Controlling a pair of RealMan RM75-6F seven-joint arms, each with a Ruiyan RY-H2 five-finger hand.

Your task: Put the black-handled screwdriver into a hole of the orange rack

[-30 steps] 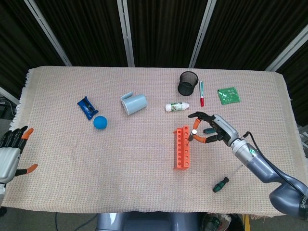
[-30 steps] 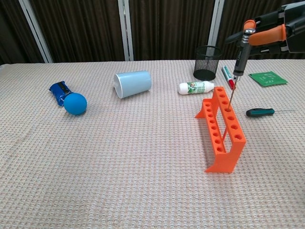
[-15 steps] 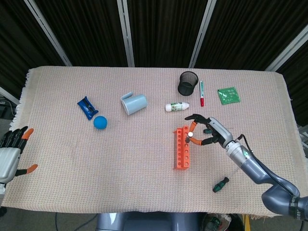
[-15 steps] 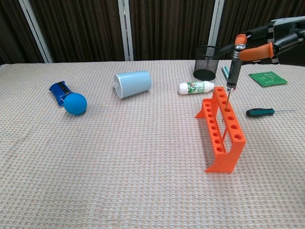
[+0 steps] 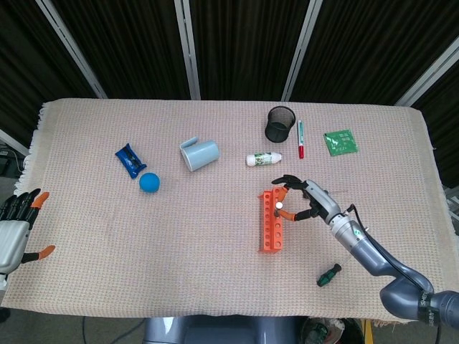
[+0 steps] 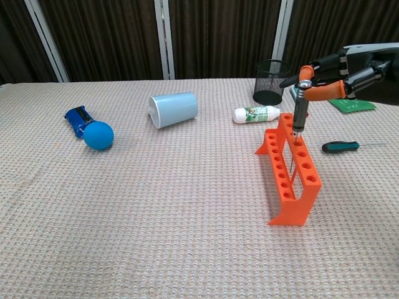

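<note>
The orange rack [image 5: 271,222] [image 6: 290,169] stands right of the table's middle. The black-handled screwdriver [image 6: 298,111] is upright over it, its thin shaft passing down through a hole near the rack's far end. From above only its handle top [image 5: 280,206] shows. My right hand [image 5: 307,203] [image 6: 336,76] pinches the handle between orange fingertips [image 6: 319,91], with the other fingers spread. My left hand [image 5: 16,228] rests at the table's left edge, fingers apart, holding nothing.
A green-handled screwdriver [image 5: 329,274] [image 6: 340,146] lies right of the rack. Behind it are a white bottle [image 6: 256,114], a black mesh cup [image 6: 270,90], a red pen [image 5: 300,139] and a green packet [image 5: 341,142]. A pale blue cup [image 6: 174,109], blue ball [image 6: 98,135] and blue packet [image 6: 77,119] lie left.
My right hand has come down and towards the rack with the screwdriver. The shaft, earlier above the rack, now runs down through a hole. The left hand has not moved.
</note>
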